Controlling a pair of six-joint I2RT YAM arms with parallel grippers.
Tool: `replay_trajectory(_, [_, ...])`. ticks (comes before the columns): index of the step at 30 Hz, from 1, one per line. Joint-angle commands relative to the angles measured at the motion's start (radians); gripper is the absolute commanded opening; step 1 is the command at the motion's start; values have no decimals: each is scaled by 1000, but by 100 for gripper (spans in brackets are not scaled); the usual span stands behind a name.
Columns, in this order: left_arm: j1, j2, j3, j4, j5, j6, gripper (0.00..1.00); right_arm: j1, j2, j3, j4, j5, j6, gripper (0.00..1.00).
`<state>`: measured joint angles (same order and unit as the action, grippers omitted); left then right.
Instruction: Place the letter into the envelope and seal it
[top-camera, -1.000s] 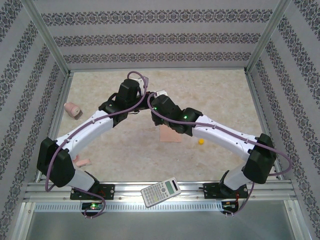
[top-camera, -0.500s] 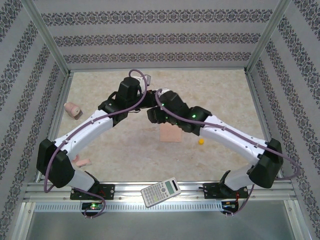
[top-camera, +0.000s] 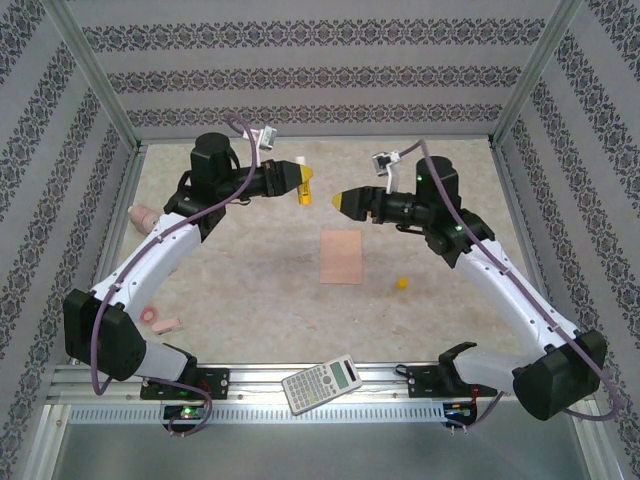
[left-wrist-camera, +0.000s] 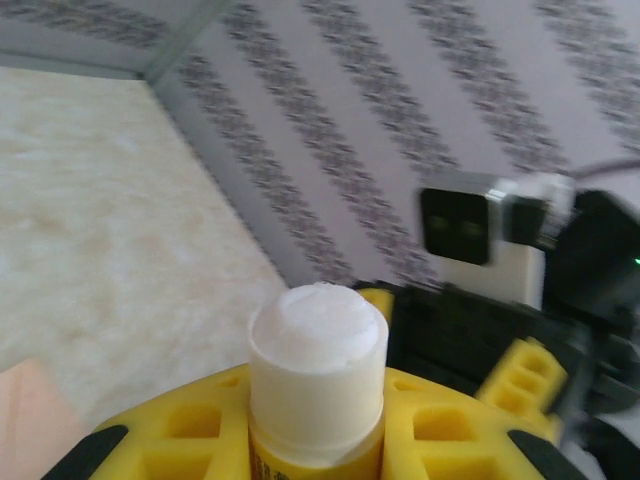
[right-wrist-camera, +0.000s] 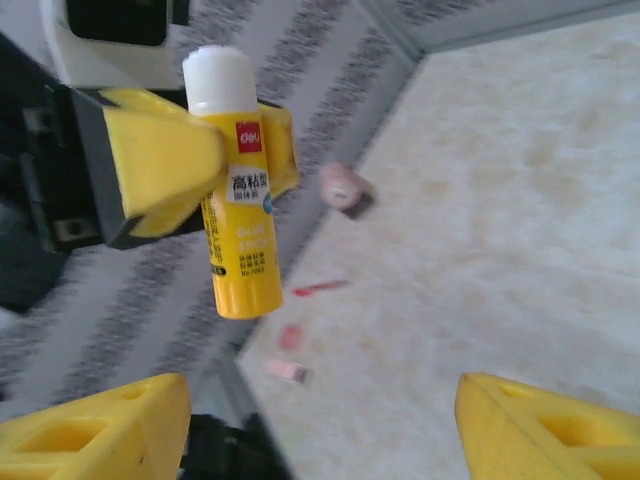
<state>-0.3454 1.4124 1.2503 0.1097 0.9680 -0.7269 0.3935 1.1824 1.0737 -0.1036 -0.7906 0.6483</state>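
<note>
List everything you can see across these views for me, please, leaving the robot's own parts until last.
envelope: one, peach-pink, flat at the table's centre
glue stick: one, yellow with a white tip, uncapped, held in the air
small piece: one, yellow, right of the envelope
calculator: one, pale grey, on the near rail
pink object: one, by the left wall
pink block: one, near left corner
red ring: one, beside the block
left fingers: yellow, shut on the glue stick
right fingers: yellow, open, empty
</note>
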Motion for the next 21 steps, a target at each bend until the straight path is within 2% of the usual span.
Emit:
replay_trajectory(1, [3,0,-19,278,256,-83,0,-20,-9,-40,284,-261,135,71])
replay_trajectory(4, [2,6,-26,392,317,-144,0,-14,9,-42,314,-260,143,70])
replay_trajectory(7, [1,16,-48,492,345,-199,0,10,33,-53,424,-274,188,70])
replay_trajectory(10, [2,31,-66,565,344,-249,0,43,72,-45,520,-302,230,69])
replay_trajectory(13, [2,47,-75,631,333,-293,0,83,103,-21,521,-313,217,69])
replay_trajectory(21, [3,56,-75,629,288,-281,0,135,129,-8,489,-288,169,68])
